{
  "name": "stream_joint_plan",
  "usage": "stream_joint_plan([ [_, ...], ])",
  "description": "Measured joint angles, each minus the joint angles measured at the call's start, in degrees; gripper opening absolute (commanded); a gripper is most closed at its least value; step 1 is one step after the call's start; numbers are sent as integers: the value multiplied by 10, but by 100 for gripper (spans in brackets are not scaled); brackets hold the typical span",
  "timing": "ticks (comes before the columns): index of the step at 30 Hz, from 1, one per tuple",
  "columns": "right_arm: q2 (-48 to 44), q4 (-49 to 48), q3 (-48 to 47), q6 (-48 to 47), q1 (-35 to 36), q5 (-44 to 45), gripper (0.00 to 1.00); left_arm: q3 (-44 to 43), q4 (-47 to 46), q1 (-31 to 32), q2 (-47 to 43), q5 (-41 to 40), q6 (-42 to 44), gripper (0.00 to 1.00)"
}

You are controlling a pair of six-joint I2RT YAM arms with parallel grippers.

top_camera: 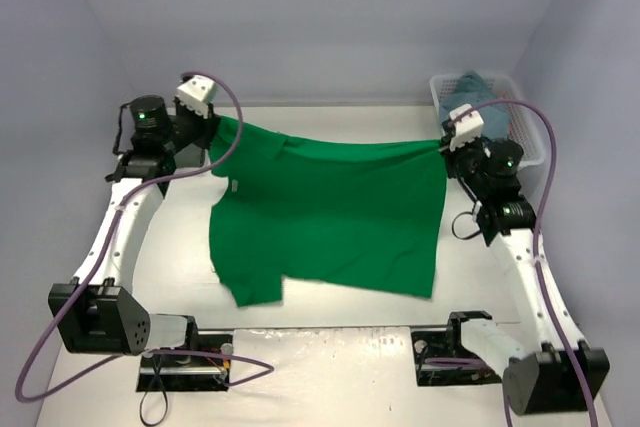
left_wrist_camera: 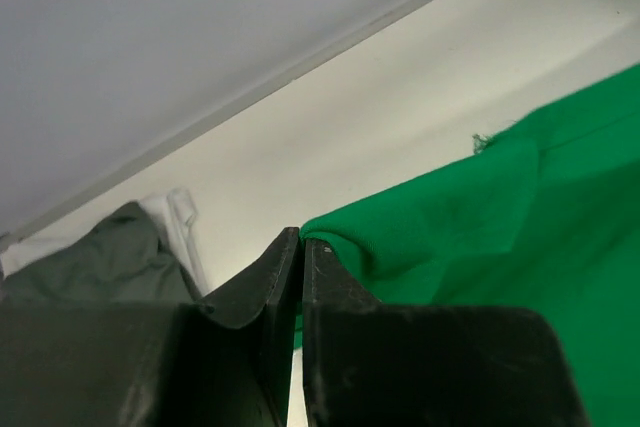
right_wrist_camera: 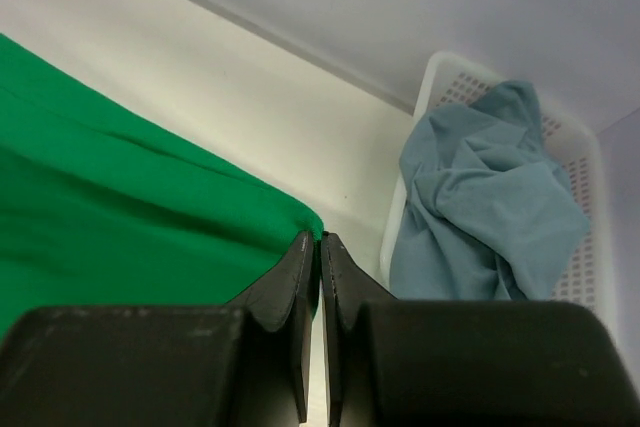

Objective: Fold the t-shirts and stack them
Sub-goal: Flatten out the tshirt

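Between left tool [top_camera: 216,122], right tool [top_camera: 443,145]: green t-shirt [top_camera: 330,212] stretched crosswise.

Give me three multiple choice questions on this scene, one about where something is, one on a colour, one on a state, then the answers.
1. Where is the blue shirt?
A. Flat on the table
B. Held by the left arm
C. In the basket

2. What colour is the shirt stretched between the two arms?
A. White
B. Green
C. Grey

3. How do the jaws stand?
A. Both pairs shut on the green shirt
B. Both pairs wide open
C. Left open, right shut

Answers:
1 C: the right wrist view shows it bunched inside the white slatted walls.
2 B: the top view shows bright green cloth spanning from arm to arm.
3 A: each wrist view shows the jaws pressed together with a green edge pinched at the tips.
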State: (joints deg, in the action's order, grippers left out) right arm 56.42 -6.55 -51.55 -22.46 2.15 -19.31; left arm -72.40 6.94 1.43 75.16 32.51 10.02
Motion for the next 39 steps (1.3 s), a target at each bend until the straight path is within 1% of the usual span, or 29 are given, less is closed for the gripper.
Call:
stream_joint_plan([
  [4,68,-26,0,-4,0,7,0,24,-35,62,9,-38,30,0],
  [7,122,-37,0,-7,2,16,0,30,-53,94,28,-67,45,0],
  [12,187,-60,0,-12,6,35,0,30,-79,107,84,-122,59,0],
  [21,289,-115,-18,-17,24,87,0,21,-98,120,184,-213,85,0],
  [31,402,-157,-76,-19,32,134,0,-97,-124,128,311,-259,99,0],
  [39,487,-171,-137,-15,32,176,0,-225,-129,129,426,-286,106,0],
])
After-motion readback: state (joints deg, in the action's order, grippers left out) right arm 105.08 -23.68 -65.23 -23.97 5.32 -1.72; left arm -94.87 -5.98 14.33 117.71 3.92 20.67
